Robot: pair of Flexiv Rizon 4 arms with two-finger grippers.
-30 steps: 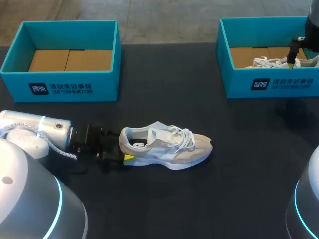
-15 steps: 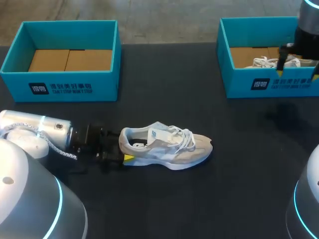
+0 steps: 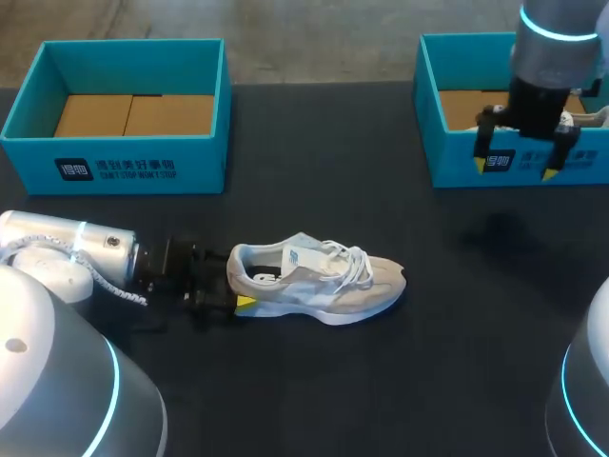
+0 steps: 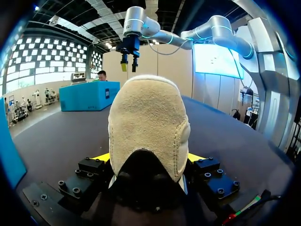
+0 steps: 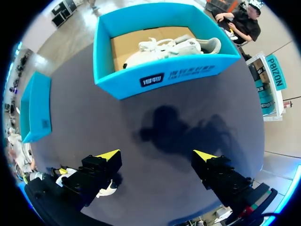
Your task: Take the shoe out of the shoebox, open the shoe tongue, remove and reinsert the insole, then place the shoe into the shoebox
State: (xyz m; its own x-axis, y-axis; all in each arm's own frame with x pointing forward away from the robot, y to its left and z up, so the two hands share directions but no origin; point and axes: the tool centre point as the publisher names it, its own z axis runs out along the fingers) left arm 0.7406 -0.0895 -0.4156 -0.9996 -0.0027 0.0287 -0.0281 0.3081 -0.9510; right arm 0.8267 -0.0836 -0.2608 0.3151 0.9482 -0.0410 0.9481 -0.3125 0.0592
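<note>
A white and beige sneaker (image 3: 319, 281) lies on its sole in the middle of the dark table, toe pointing right. My left gripper (image 3: 236, 288) comes in low from the left and is shut on the sneaker's heel; in the left wrist view the beige heel (image 4: 148, 127) fills the gap between the yellow tips of the left gripper (image 4: 149, 157). My right gripper (image 3: 514, 168) hangs open above the table, just in front of the right shoebox (image 3: 457, 152), with nothing between its fingers. A second white shoe (image 5: 174, 47) lies inside that box.
An open teal shoebox (image 3: 124, 167) with a bare cardboard floor stands at the back left. The right shoebox (image 5: 164, 75) stands at the back right. Dark tabletop (image 5: 178, 127) lies under the right gripper (image 5: 156, 155).
My right arm has come out from over the right shoebox, moving left and toward the front of the table. The left gripper and the sneaker have stayed where they were.
</note>
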